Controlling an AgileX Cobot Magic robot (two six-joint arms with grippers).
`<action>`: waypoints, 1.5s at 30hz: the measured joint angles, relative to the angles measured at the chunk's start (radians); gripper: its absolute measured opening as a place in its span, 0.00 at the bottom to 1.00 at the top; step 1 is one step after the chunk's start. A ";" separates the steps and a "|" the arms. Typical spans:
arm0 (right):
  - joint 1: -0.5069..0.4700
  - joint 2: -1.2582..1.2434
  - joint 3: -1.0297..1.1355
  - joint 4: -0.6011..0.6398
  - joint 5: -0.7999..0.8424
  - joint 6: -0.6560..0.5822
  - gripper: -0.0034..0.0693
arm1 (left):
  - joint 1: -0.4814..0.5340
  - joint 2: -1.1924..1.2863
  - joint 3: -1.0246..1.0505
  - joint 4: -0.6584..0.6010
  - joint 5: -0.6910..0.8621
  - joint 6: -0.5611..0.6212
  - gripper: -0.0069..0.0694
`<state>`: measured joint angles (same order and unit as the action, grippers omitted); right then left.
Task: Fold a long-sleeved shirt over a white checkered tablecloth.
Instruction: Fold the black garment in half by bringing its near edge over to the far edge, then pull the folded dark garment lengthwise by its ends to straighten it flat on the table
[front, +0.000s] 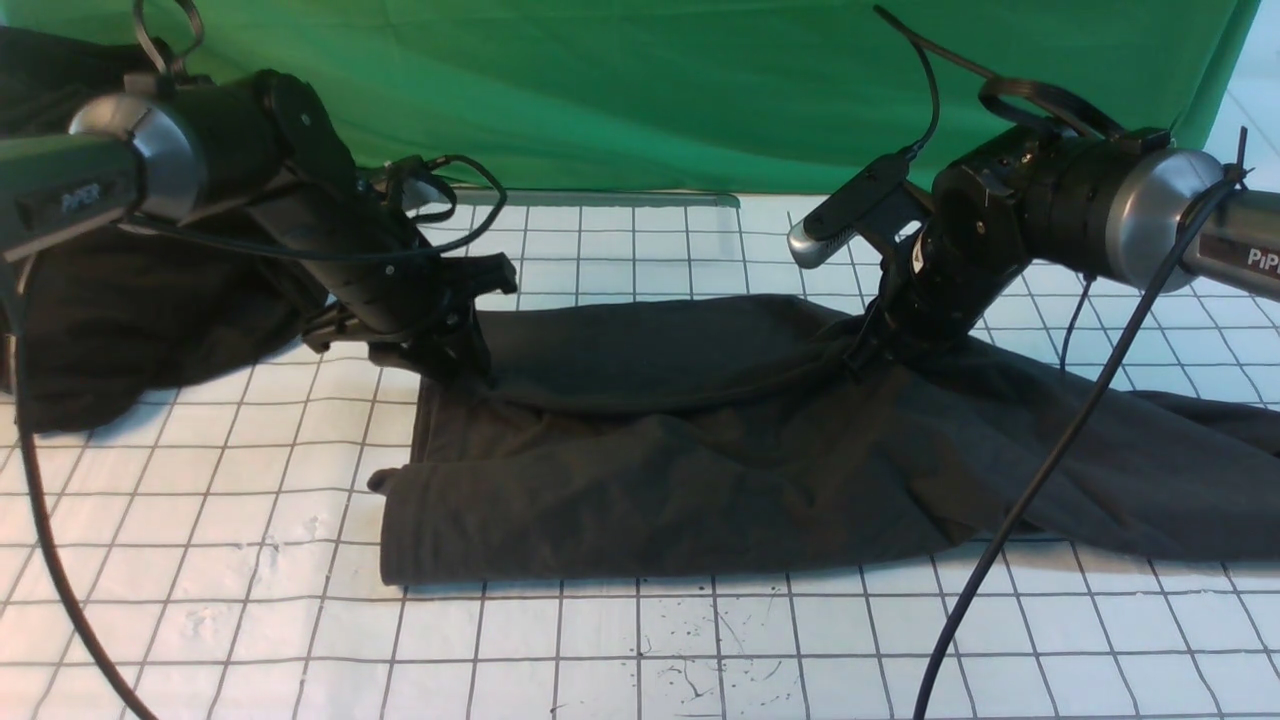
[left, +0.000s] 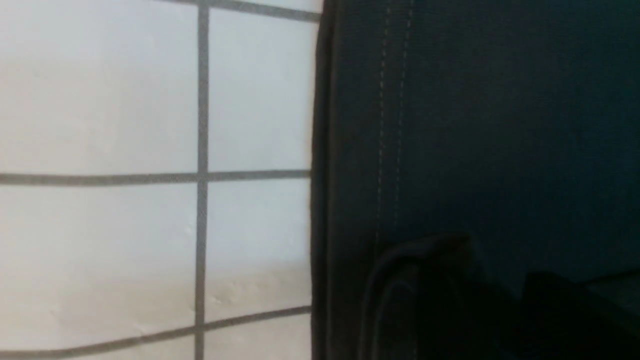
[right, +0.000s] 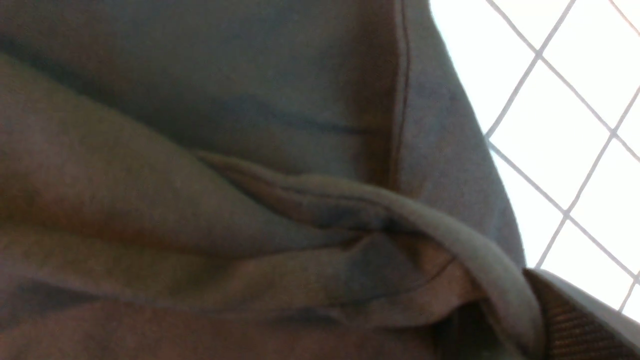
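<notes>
The long-sleeved shirt (front: 700, 450) lies as a long dark grey band across the white checkered tablecloth (front: 600, 640), its stitched hem end to the left. My left gripper (front: 455, 365) presses down on the far left corner of that end. In the left wrist view the hem (left: 395, 125) lies beside bare tablecloth (left: 125, 100), and the dark fingers (left: 425, 300) blend into the cloth, hiding their gap. My right gripper (front: 870, 345) is part open at the shirt's far edge, where the cloth rises into a small peak. A fold (right: 480, 260) runs in beside the ribbed pad (right: 570, 325).
A blacker heap of cloth (front: 120, 310) lies at the far left under the left arm. A green cloth backdrop (front: 620, 90) closes the back. The right arm's cable (front: 1050, 450) hangs across the shirt, and the left arm's cable (front: 60, 580) trails near the left edge.
</notes>
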<state>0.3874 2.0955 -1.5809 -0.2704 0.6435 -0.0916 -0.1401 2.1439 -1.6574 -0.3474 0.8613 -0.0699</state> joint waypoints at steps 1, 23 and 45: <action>0.000 0.000 0.000 0.000 0.000 0.002 0.26 | 0.000 0.000 0.000 0.000 0.000 0.000 0.18; 0.000 0.036 -0.127 0.001 -0.026 0.019 0.15 | 0.081 -0.030 -0.158 -0.022 0.024 -0.070 0.11; 0.000 -0.009 -0.363 0.161 0.384 0.054 0.15 | 0.171 -0.074 -0.292 -0.022 0.174 -0.058 0.54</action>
<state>0.3874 2.0865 -1.9444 -0.1097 1.0277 -0.0372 0.0306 2.0697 -1.9490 -0.3694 1.0355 -0.1274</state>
